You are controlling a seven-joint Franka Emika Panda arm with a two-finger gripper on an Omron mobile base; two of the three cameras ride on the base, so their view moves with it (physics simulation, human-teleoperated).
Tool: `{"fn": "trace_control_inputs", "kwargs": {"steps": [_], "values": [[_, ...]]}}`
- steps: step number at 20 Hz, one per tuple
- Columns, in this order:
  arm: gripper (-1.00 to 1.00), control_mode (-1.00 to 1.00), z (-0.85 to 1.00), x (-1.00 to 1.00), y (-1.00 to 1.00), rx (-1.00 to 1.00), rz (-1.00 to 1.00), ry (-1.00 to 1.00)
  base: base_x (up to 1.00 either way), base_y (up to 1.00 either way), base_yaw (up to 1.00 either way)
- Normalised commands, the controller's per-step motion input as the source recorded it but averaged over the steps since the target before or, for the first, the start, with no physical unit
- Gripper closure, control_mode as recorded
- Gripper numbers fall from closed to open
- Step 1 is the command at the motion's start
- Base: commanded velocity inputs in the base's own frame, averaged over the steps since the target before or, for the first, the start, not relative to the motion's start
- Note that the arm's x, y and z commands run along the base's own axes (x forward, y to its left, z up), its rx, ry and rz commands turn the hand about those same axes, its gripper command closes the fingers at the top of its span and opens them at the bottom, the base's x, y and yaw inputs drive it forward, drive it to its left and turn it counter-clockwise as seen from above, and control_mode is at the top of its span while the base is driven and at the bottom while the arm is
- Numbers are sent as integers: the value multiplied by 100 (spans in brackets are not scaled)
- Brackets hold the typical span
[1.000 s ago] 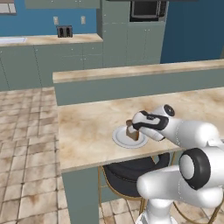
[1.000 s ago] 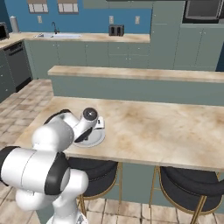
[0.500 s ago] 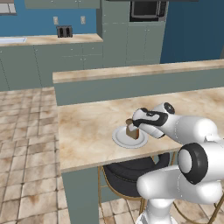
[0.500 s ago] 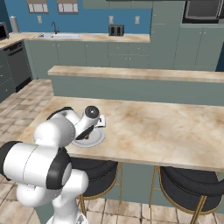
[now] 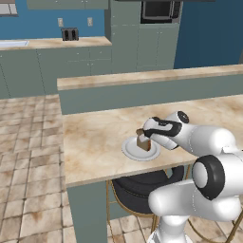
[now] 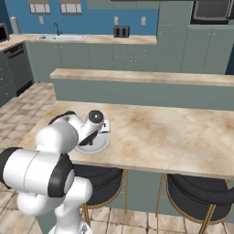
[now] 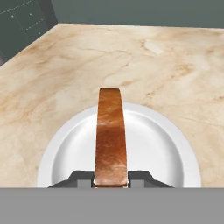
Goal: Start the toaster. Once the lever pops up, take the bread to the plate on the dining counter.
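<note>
Near the front edge of the dining counter (image 5: pixel 95 142), towards its left end, the plate (image 7: pixel 153 144) lies flat. No writing can be read anywhere. The gripper (image 7: pixel 111 178) is clenched on the bread (image 7: pixel 110 135), held edge-up between both fingertips over the plate's middle.

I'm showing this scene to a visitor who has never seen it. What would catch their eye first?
Probably the big white arm reaching across the dining counter, its gripper shut on the bread, held on edge over the middle of the plate. Next, the toaster on the far counter against the blue wall.
</note>
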Motion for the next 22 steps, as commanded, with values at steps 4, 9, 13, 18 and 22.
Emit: {"fn": "trace_control_inputs", "kwargs": {"steps": [4,9,13,18,22], "values": [[100,-100,0,0,0,0,0,-3,0,0,0],[100,-100,0,0,3,0,0,-5,0,0,0],[100,-100,0,0,6,0,0,-4,0,0,0],[100,-100,-2,0,7,0,0,-2,0,0,0],[-100,-100,-1,0,1,0,0,0,0,0,0]]}}
